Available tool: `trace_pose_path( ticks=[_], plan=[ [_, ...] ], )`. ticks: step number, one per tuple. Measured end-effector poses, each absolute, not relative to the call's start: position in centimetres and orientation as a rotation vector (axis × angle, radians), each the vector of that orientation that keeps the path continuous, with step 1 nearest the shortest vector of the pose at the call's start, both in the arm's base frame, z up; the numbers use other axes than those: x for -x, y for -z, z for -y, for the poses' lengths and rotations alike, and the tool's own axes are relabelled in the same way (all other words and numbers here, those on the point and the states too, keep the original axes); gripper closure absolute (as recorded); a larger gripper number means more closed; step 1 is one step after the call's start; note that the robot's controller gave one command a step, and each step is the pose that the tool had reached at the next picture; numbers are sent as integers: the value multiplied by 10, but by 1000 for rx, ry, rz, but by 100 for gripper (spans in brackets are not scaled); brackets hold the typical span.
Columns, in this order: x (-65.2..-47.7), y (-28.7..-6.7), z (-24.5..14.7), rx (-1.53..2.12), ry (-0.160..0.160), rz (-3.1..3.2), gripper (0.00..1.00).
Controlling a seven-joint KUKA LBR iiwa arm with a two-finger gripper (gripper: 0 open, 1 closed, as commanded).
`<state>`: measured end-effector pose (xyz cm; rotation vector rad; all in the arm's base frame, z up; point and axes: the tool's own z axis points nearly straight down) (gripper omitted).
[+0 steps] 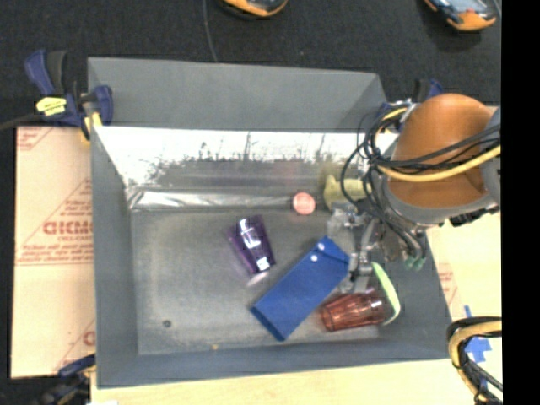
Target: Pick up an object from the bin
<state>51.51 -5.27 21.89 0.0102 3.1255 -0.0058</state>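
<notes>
Downward, the arm hangs just above the red bottle.

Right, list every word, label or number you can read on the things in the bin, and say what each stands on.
No text is readable.
Purple packet: pale label marks, too blurred to read.
Blue flat card, red clear bottle, pink ball: no lettering visible.

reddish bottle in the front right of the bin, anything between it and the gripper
Nothing visible lies between them. The gripper hangs just behind the reddish bottle, by the blue flat pack's right corner. A green-and-white piece lies right beside the bottle's right end and might crowd a grasp.
</notes>
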Motion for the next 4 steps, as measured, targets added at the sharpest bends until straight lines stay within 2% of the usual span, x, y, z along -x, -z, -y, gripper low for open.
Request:
trace_pose_path(
  ticks=[1,2,3,4],
  plan=[
    [-525,-258,55,129,4,-3137,0],
    [-514,-223,57,124,2,-3129,0],
    [-472,-180,39,-60,4,-3123,0],
    [-484,-125,45,26,2,-3136,0]
  ],
)
